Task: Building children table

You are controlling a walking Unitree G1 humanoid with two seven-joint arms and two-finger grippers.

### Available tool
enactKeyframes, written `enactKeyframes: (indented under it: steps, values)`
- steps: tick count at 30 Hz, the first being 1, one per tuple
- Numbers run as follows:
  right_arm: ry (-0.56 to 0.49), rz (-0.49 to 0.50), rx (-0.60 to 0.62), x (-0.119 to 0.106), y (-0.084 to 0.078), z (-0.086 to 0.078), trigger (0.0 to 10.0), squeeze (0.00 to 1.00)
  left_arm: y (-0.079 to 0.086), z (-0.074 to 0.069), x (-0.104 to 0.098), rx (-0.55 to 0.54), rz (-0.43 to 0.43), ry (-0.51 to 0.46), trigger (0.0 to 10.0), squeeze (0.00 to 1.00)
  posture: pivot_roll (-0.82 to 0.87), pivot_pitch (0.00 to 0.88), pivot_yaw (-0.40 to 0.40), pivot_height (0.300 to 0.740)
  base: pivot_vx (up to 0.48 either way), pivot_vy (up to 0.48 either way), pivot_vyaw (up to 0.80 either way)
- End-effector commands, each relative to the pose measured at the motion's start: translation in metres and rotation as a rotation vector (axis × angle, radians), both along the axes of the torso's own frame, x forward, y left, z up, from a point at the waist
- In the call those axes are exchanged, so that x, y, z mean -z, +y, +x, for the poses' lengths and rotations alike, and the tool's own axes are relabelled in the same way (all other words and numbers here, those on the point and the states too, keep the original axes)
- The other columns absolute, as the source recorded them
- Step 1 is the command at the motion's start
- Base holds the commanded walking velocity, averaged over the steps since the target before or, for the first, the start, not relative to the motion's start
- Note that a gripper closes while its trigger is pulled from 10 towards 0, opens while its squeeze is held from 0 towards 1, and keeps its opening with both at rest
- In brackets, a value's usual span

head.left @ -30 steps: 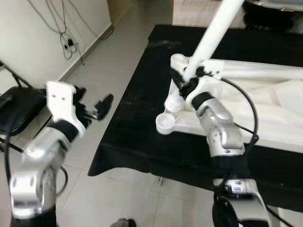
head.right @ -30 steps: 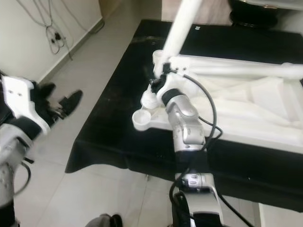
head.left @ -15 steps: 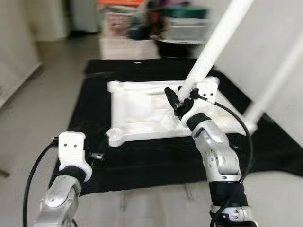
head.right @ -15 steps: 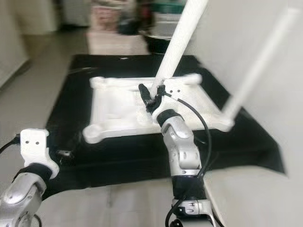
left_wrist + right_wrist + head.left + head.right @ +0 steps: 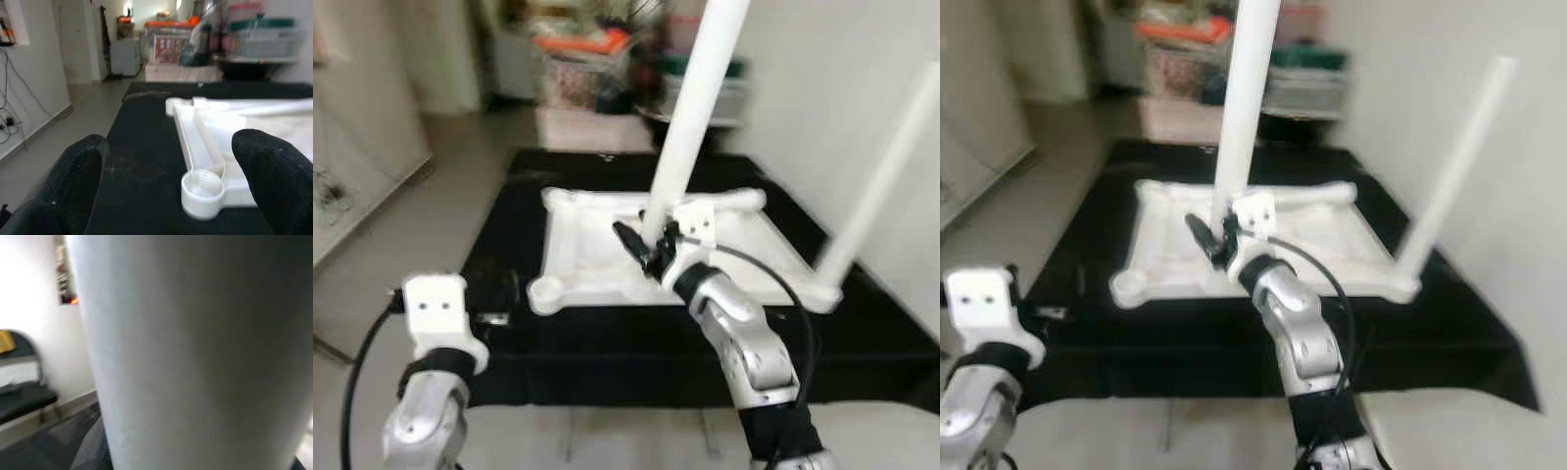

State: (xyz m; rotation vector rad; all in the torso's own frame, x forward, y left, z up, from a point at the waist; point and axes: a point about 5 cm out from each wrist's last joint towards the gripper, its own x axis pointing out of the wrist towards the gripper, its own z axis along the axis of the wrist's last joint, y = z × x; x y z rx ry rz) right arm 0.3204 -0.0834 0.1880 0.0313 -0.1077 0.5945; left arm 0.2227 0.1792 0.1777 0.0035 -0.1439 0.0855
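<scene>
Right hand [image 5: 654, 257] clamped on white leg [image 5: 690, 117], now swung more upright over tabletop [image 5: 597, 257] on black surface [image 5: 499, 255]. Left hand [image 5: 166, 186] open, near empty corner socket [image 5: 201, 191]. Seating next, probably.

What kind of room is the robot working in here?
Probably a room in a home, used partly for storage: a tiled floor, stacked plastic bins at the back, and a black-covered table holding a white tabletop.

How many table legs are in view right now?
3. One leg is gripped near its base by the right gripper, over the tabletop; another leg stands at the tabletop's near right corner, and a third lies along its far edge. More may be hidden.
</scene>
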Motion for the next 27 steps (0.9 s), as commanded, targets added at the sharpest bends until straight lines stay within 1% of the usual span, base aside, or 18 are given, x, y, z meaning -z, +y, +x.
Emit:
enactKeyframes:
  steps: [1, 4, 7, 8, 9, 12, 14, 18, 22, 25, 26, 27]
  values:
    - [-0.002, -0.015, -0.018, 0.003, 0.002, -0.002, 10.0, 0.0, -0.002, 0.001, 0.008, -0.01, 0.028, 0.029, 10.0, 0.0, 0.07, 0.0, -0.062, 0.74, 0.0, 0.0, 0.0]
    - [0.014, -0.042, -0.039, 0.013, 0.003, -0.008, 10.0, 0.0, -0.006, -0.002, 0.02, -0.013, 0.074, 0.069, 10.0, 0.0, 0.07, 0.0, -0.057, 0.74, 0.0, 0.0, 0.0]
    - [0.022, -0.053, -0.053, 0.018, 0.003, -0.011, 10.0, 0.0, -0.009, -0.004, 0.025, -0.01, 0.083, 0.086, 10.0, 0.0, 0.07, 0.0, -0.057, 0.74, 0.0, 0.0, 0.0]
    - [0.022, -0.053, -0.053, 0.018, 0.003, -0.011, 10.0, 0.0, -0.009, -0.004, 0.025, -0.01, 0.083, 0.086, 10.0, 0.0, 0.07, 0.0, -0.057, 0.74, 0.0, 0.0, 0.0]
    - [0.022, -0.058, -0.067, 0.019, 0.004, -0.014, 10.0, 0.0, -0.011, -0.005, 0.03, -0.012, 0.115, 0.106, 10.0, 0.0, 0.07, 0.0, -0.053, 0.74, 0.0, 0.0, 0.0]
    - [0.014, -0.063, -0.08, 0.019, 0.004, -0.015, 10.0, 0.0, -0.011, -0.006, 0.032, -0.013, 0.131, 0.113, 10.0, 0.0, 0.07, 0.0, -0.049, 0.74, 0.0, 0.0, 0.0]
    - [-0.014, -0.044, -0.113, 0.015, 0.004, -0.017, 10.0, 0.0, -0.016, -0.008, 0.04, -0.002, 0.133, 0.139, 10.0, 0.0, 0.07, 0.0, -0.043, 0.74, 0.0, 0.0, 0.8]
    - [-0.024, -0.034, -0.122, 0.012, 0.005, -0.017, 10.0, 0.0, -0.018, -0.007, 0.041, 0.008, 0.122, 0.143, 10.0, 0.0, 0.07, 0.0, -0.038, 0.74, 0.0, 0.0, 0.8]
    - [-0.035, -0.005, -0.12, 0.007, 0.008, -0.012, 10.0, 0.0, -0.02, -0.001, 0.036, 0.02, 0.102, 0.118, 10.0, 0.0, 0.08, 0.0, -0.034, 0.74, 0.0, 0.0, 0.8]
    - [-0.039, -0.004, -0.116, 0.005, 0.009, -0.01, 10.0, 0.0, -0.021, 0.001, 0.035, 0.033, 0.09, 0.109, 10.0, 0.0, 0.08, 0.0, -0.034, 0.74, 0.0, 0.0, 0.66]
    - [-0.051, -0.015, -0.094, 0.004, 0.009, -0.008, 10.0, 0.0, -0.022, 0.001, 0.035, 0.04, 0.083, 0.109, 10.0, 0.0, 0.08, 0.0, -0.034, 0.74, 0.0, 0.0, 0.0]
    - [-0.034, -0.013, -0.081, 0.005, 0.009, -0.006, 10.0, 0.0, -0.024, 0.002, 0.034, 0.051, 0.08, 0.105, 10.0, 0.0, 0.08, 0.0, -0.034, 0.74, 0.0, 0.0, 0.0]
